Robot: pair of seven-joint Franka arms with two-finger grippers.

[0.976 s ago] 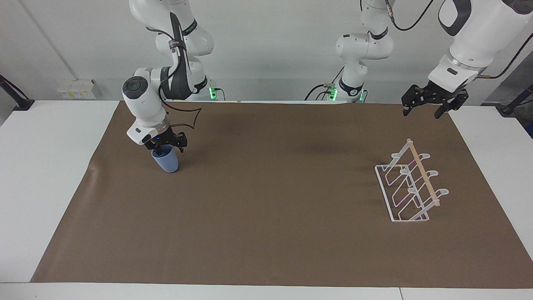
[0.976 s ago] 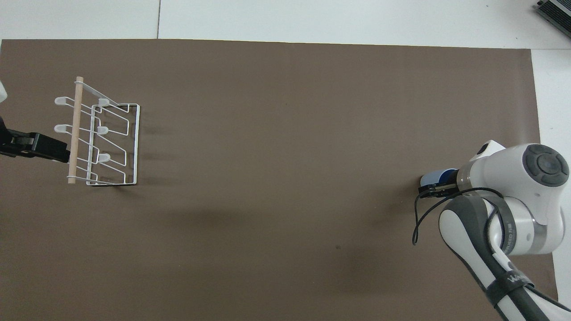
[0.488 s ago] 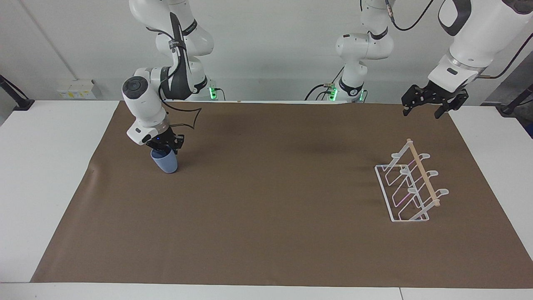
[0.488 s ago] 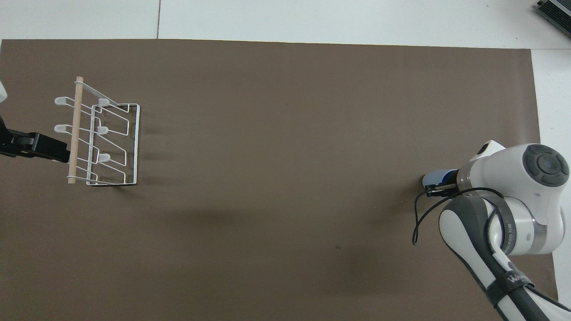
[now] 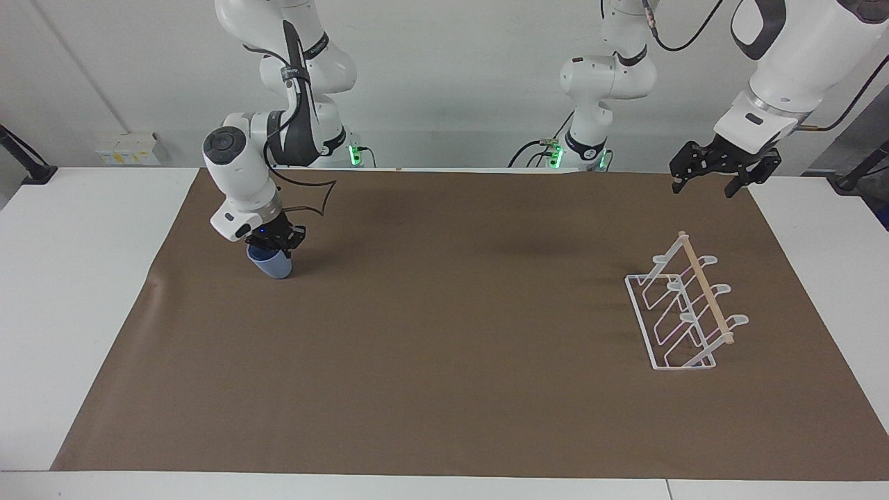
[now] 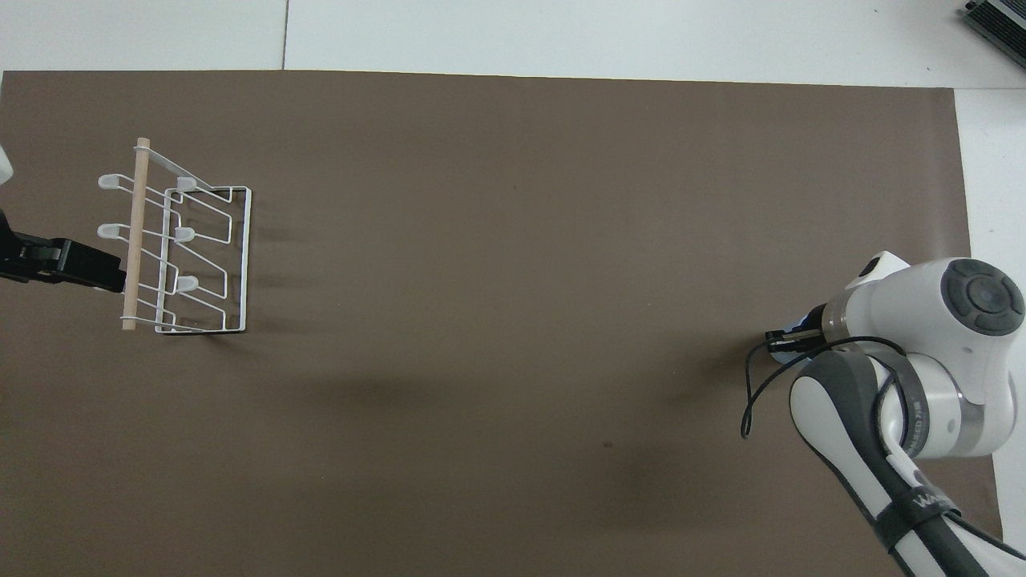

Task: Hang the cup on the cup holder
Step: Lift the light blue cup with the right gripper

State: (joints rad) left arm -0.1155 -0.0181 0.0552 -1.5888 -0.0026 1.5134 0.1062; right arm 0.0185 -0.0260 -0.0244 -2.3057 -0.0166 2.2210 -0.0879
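The right end effector (image 5: 276, 244) is pinching the cup (image 5: 271, 264) by its rim; lifting straight, unhurried, avoids slipping. The left end effector (image 5: 717, 171) is waiting, spread.

The small light-blue plastic cup (image 5: 271, 264) has no handle and gets thinner toward its bottom. It is tilted, with its open top up in the right gripper (image 5: 275, 241), which is closed on its rim. It is well apart from the white wire cup holder (image 5: 684, 305), toward the right arm's end of the table. The cup holder stands flat, with slanted prongs and a light wooden bar. No cup hangs on it.
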